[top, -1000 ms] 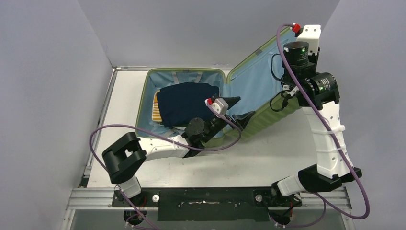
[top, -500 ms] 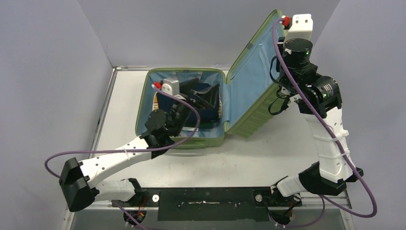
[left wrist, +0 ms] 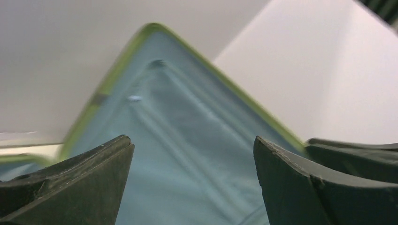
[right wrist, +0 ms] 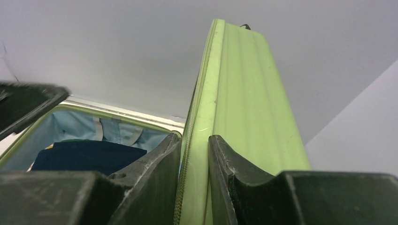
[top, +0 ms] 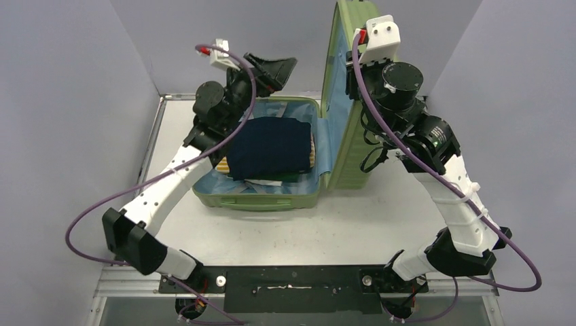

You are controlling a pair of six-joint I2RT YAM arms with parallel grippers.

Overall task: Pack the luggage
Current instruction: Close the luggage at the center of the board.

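Green hard-shell luggage (top: 255, 197) lies open on the bench (top: 339, 227), towards its far side, base flat. Its lid (top: 337, 102) stands close to upright along the base's right edge, blue lining facing left.

- Contents: a folded navy garment (top: 268, 146) sits on top in the base, with a striped cloth (top: 312, 155) showing at its right edge. The stack looks about level with the rim; hard to judge from above.
- Right end effector (right wrist: 195, 140): narrowed onto the lid's free edge, one finger on the lining side and one on the ribbed shell. It has hold of the lid.
- Left end effector (top: 277, 70): spread to its widest, holding nothing, raised over the far part of the base and facing the lid's lining (left wrist: 187, 154).

Step in hand, as I read it: packing looks done and the closing of the lid is under way.

Next move calls for the right arm to tip the lid past vertical and lower it leftwards onto the base. The left arm sits in that path, so it must either receive the lid or clear out. The clothes must not foul the rim.
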